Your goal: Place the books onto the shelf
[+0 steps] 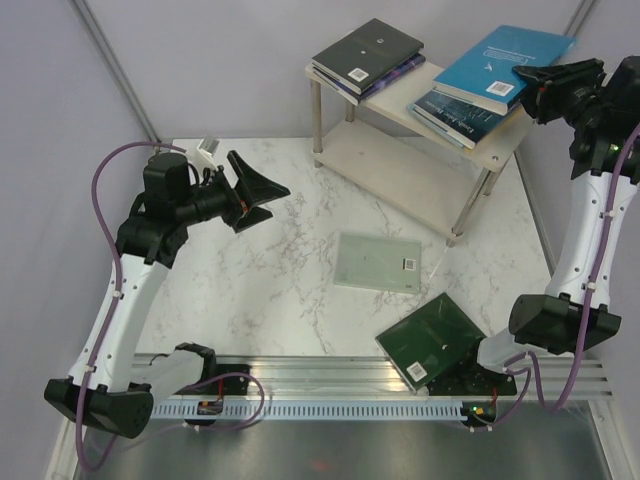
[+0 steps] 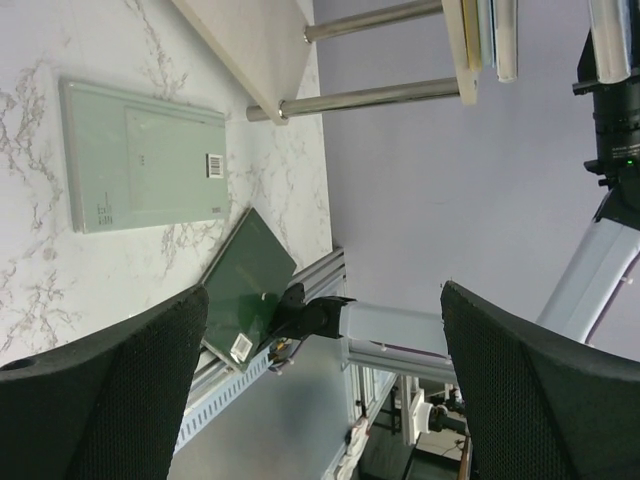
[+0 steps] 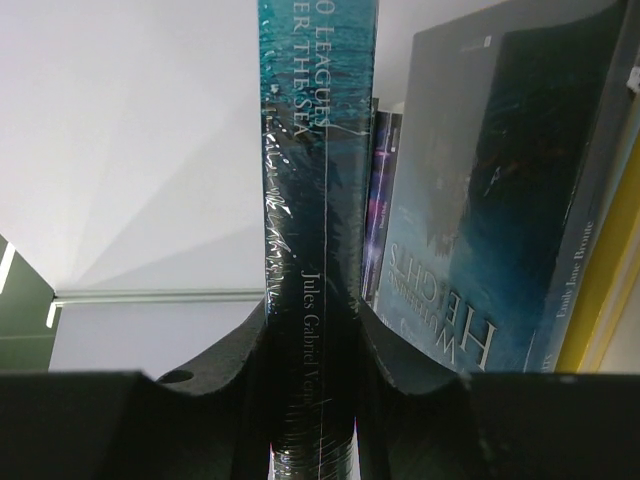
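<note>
One view, right wrist, shows right fingers (image 3: 150, 420) clamping what seems the cyan book (image 3: 315, 250); left fingers (image 2: 100, 400) gape wide.

Cyan book (image 1: 500, 55), pale mint book (image 1: 378, 262) and dark green book (image 1: 430, 340) are contrasting with grey-veined white worktop (image 1: 270, 290) and cream shelf (image 1: 390, 165).

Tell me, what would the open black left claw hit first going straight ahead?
Likely the right arm's black-and-grey lower part beside the dark green paperback; the open black left gripper has free air until there, though depth is unclear.
</note>
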Robot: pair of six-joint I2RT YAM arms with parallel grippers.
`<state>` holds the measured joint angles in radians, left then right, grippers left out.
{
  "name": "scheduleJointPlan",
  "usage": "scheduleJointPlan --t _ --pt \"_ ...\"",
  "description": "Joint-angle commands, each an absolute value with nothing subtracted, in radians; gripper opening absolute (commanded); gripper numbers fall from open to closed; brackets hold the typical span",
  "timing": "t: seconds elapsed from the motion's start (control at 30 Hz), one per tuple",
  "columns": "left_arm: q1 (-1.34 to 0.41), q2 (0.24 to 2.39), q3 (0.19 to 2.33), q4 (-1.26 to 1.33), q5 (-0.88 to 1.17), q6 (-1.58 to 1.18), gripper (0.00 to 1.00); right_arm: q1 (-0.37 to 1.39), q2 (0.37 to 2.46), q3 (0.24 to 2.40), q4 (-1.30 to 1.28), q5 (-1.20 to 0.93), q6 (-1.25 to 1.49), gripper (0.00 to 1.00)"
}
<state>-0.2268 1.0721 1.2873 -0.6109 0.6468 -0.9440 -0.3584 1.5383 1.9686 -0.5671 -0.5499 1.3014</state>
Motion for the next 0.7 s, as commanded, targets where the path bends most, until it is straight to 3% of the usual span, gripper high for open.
scheduleJointPlan --t 0.0,0.67 --pt "-0.230 1.057 1.327 -0.644 0.620 -0.885 1.00 -0.350 1.454 1.991 -0.434 -0.594 1.315 0.00" --pt "-0.233 1.057 1.321 -0.652 0.617 -0.876 1.00 -0.336 1.445 1.839 -0.336 -0.549 1.315 0.00"
